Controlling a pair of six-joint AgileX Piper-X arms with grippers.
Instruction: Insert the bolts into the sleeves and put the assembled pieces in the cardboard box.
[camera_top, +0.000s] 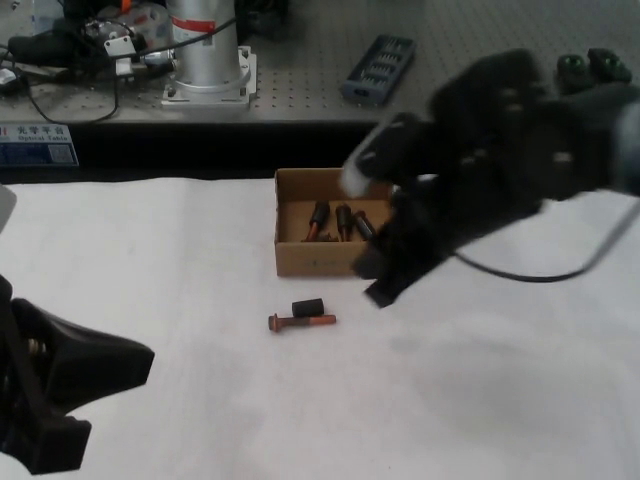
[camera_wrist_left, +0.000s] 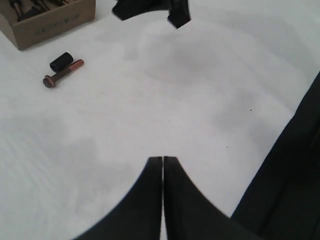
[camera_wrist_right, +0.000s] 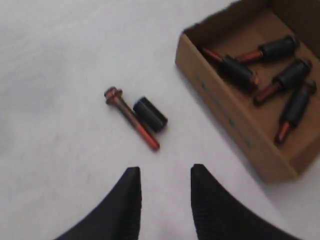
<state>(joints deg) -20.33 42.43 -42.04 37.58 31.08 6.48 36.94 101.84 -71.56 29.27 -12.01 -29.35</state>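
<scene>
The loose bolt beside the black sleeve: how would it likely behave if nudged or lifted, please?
The bolt lies on its side; nudged, it would probably roll, curving about its wider head. It looks like metal, so likely stiff and heavy for its size. The sleeve alongside might shift too.

A copper-coloured flanged bolt (camera_wrist_right: 132, 119) lay flat, seemingly touching a short black cylindrical sleeve (camera_wrist_right: 150, 114) alongside it, near an open brown cardboard box (camera_wrist_right: 225, 120) holding four sleeved bolts (camera_wrist_right: 272, 50).

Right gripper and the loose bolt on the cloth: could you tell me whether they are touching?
Apart. In the right wrist view, bare cloth separates the bolt from the open right gripper.
</scene>
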